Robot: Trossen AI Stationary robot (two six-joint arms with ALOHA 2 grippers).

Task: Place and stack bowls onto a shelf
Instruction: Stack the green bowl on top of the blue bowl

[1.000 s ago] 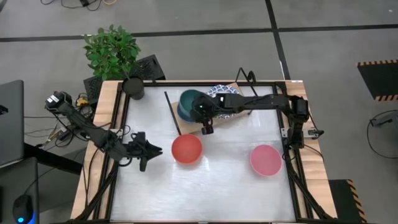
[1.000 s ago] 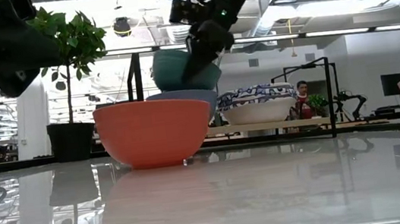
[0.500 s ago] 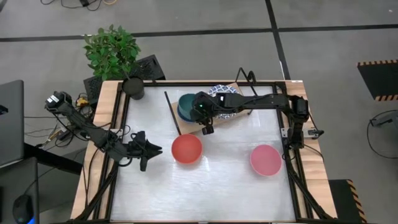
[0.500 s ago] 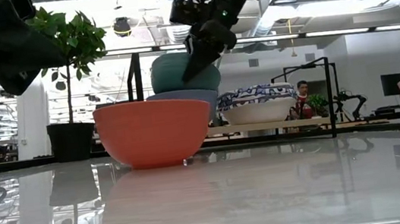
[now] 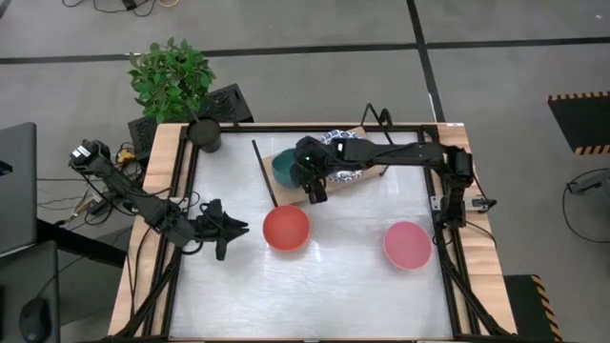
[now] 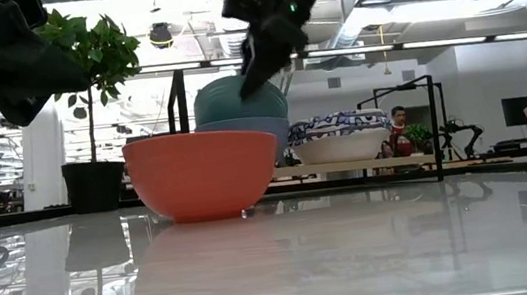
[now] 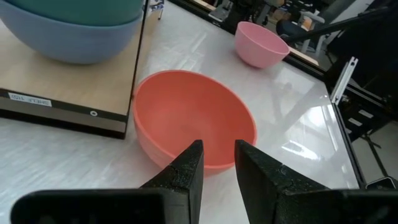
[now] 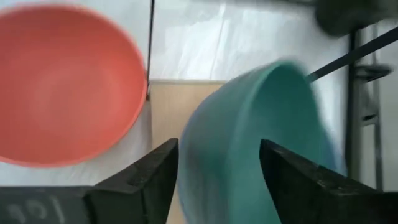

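On the shelf [image 5: 367, 171], a green bowl [image 6: 237, 98] lies tilted inside a blue bowl [image 6: 242, 132]. White bowls with blue patterned rims [image 6: 337, 133] are stacked beside them. My right gripper [image 8: 217, 168] hovers open above the green bowl [image 8: 261, 137], one finger on each side of its rim. A red bowl [image 5: 286, 229] rests on the table in front of the shelf, and a pink bowl [image 5: 407, 245] rests near the table's right edge. My left gripper [image 7: 217, 162] waits near the table's left edge, narrowly open and empty, pointing at the red bowl [image 7: 193, 121]. My right gripper's open fingers [image 6: 261, 59] slant down from above at the raised part of the green bowl's rim [image 6: 257, 80]. I cannot tell whether either finger touches the rim. The bowl lies in the blue bowl, tipped toward the table's left.
A potted plant [image 5: 172, 81] and a dark pot [image 5: 203, 133] stand at the far left corner. The shelf's black wire frame [image 5: 264, 171] sticks out at its left end. Open tabletop lies between the red and pink bowls and toward the near edge.
The green bowl has sunk from a raised tilt under my right gripper into the blue bowl, where it now lies lower and farther toward the table's left.
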